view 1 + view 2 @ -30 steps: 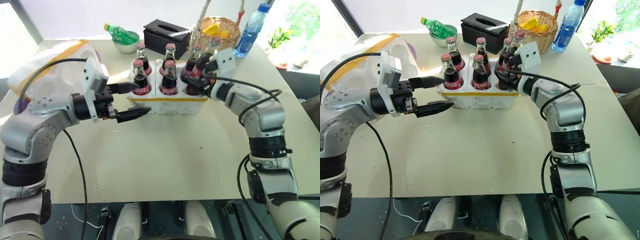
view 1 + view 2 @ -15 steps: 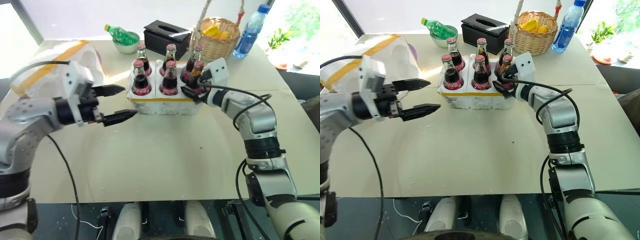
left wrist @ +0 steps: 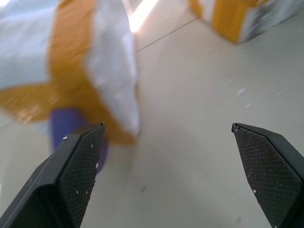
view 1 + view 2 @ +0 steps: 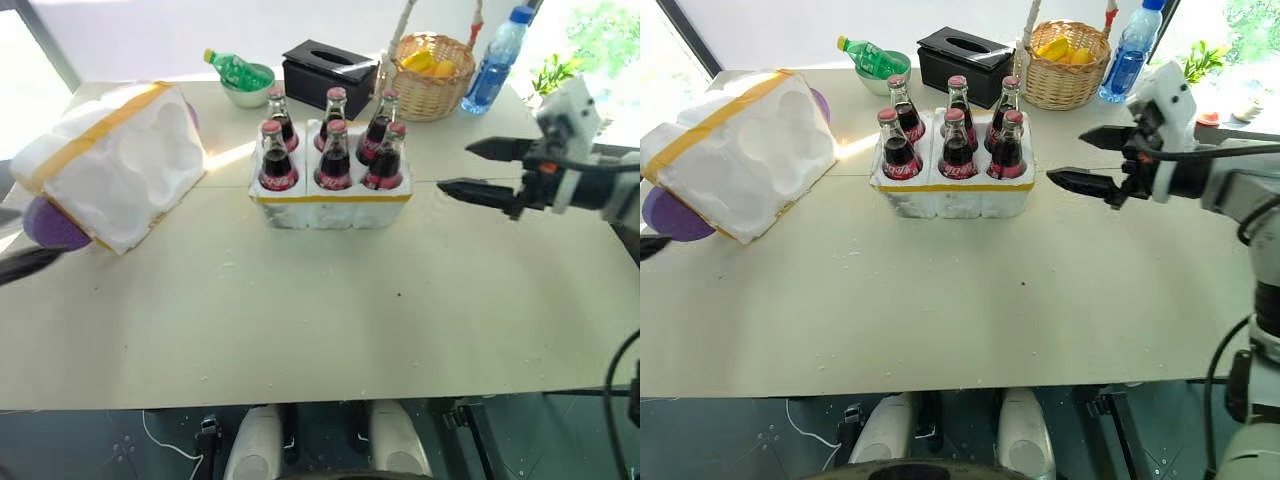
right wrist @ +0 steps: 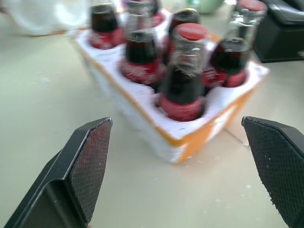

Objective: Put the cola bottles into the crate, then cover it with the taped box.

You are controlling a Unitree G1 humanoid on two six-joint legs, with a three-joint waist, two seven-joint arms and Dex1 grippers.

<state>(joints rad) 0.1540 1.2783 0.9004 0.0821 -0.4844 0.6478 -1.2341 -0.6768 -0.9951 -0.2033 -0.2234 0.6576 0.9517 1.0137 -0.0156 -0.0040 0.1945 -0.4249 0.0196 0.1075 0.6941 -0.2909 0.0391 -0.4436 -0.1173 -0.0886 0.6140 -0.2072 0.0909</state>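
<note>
My right pincer (image 4: 1088,160) hangs above the table, off to the right of the crate and apart from it, fingers spread wide with nothing between them. My left pincer (image 3: 171,156) is likewise spread and empty; in its wrist view the fingers frame bare tabletop, with the taped box just ahead of them.

Table (image 4: 330,310): pale beige top, carries everything below.

Taped box (image 4: 115,165): largest item, at the far left of the table, tipped on its side so the moulded hollows face toward the crate. A broad yellow tape band runs over its top. It is well apart from the crate, so the crate is not yet covered. A purple object (image 4: 48,222) shows at its lower left corner, touching or tucked under it; I cannot tell which.

Crate (image 4: 330,200): centre of the table, white foam, yellow band round the upper edge.

Cola bottles (image 4: 333,165): all six stand upright in the crate's wells, two rows of three, red caps on.

Behind the crate, along the far edge: wicker basket (image 4: 436,82), black tissue box (image 4: 330,70), blue water bottle (image 4: 493,60), and a green plastic bottle (image 4: 232,68) lying in a small bowl.
</note>
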